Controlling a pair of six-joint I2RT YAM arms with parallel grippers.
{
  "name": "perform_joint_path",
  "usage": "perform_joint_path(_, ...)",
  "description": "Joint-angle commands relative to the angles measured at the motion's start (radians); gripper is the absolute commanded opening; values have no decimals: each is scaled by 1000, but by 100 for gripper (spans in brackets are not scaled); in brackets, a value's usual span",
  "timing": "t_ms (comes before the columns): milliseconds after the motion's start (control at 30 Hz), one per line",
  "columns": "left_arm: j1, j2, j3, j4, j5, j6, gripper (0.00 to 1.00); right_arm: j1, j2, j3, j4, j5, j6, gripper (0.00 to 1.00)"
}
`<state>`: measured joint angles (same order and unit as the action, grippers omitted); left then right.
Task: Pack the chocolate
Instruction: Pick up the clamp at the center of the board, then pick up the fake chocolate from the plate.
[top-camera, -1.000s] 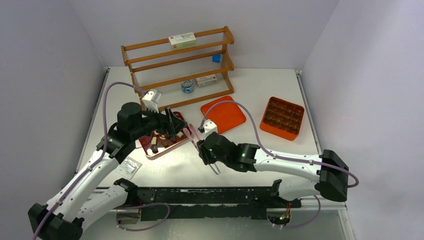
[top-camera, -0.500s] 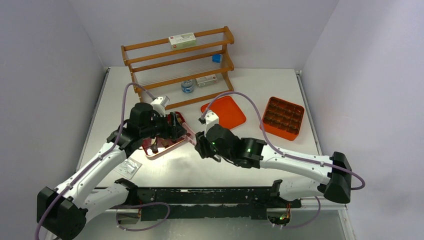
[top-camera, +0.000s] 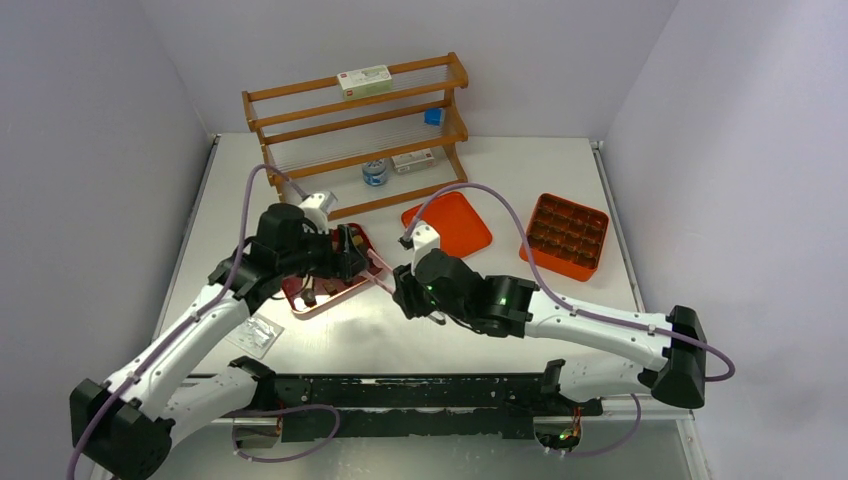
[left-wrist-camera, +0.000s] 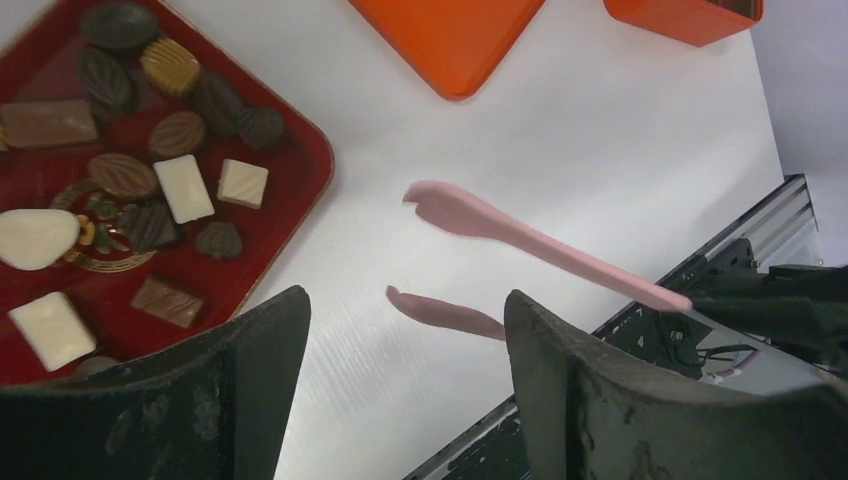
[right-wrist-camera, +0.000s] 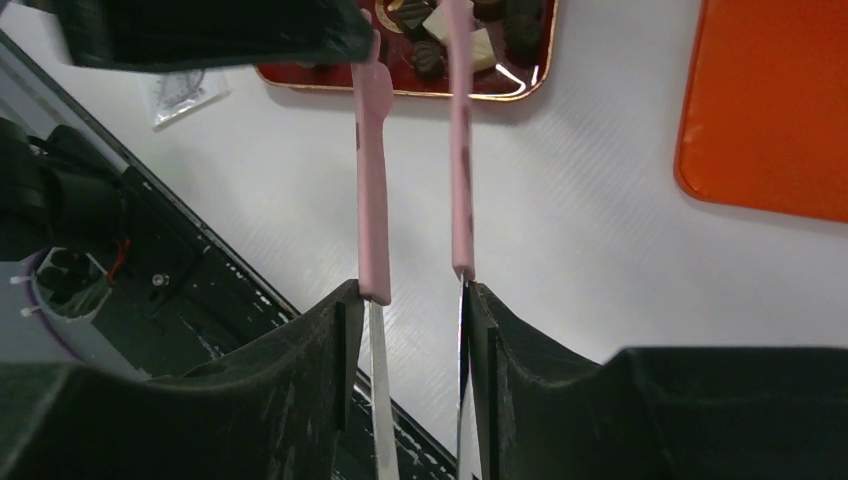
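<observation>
The chocolate (left-wrist-camera: 183, 187) lies as several dark, brown and cream-white pieces in a dark red tray (left-wrist-camera: 305, 170) with a gold emblem, also seen in the top view as the tray (top-camera: 328, 301). My left gripper (left-wrist-camera: 400, 340) hovers open and empty over the table just beside the tray's right edge; from above the left gripper (top-camera: 348, 255) is at the tray. My right gripper (right-wrist-camera: 412, 300) is shut on the handles of the pink tongs (right-wrist-camera: 372, 200). The tongs (left-wrist-camera: 540, 255) stand apart, with nothing between their tips, and point at the tray's edge.
An orange compartment tray (top-camera: 565, 235) sits at the right, and its flat orange lid (top-camera: 447, 225) lies in the middle. A wooden rack (top-camera: 355, 130) with small boxes stands at the back. A clear plastic packet (top-camera: 255, 335) lies near the left front edge.
My left arm has moved lower over the tray, and its jaws have narrowed a little. My right arm has carried the tongs up.
</observation>
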<state>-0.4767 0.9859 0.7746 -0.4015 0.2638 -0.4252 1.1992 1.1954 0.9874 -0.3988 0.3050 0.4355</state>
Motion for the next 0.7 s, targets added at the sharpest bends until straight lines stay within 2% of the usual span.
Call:
perform_joint_path(0, 6, -91, 102, -86, -87, 45, 79, 0, 27, 16, 12, 39, -18, 45)
perform_joint_path(67, 6, -129, 137, -110, -134, 61, 83, 1, 46, 17, 19, 36, -18, 45)
perform_joint_path(133, 6, -174, 160, -121, -189, 82, 93, 0, 64, 24, 25, 35, -20, 45)
perform_joint_path(200, 6, -226, 158, -121, -253, 108, 97, -1, 86, 36, 29, 28, -20, 45)
perform_joint_path(467, 6, -429, 87, -121, -434, 218, 97, 0, 206, 138, -25, 25, 30, 45)
perform_joint_path(667, 6, -515, 50, -107, -515, 232, 97, -5, 319, 240, -90, 40, 70, 45)
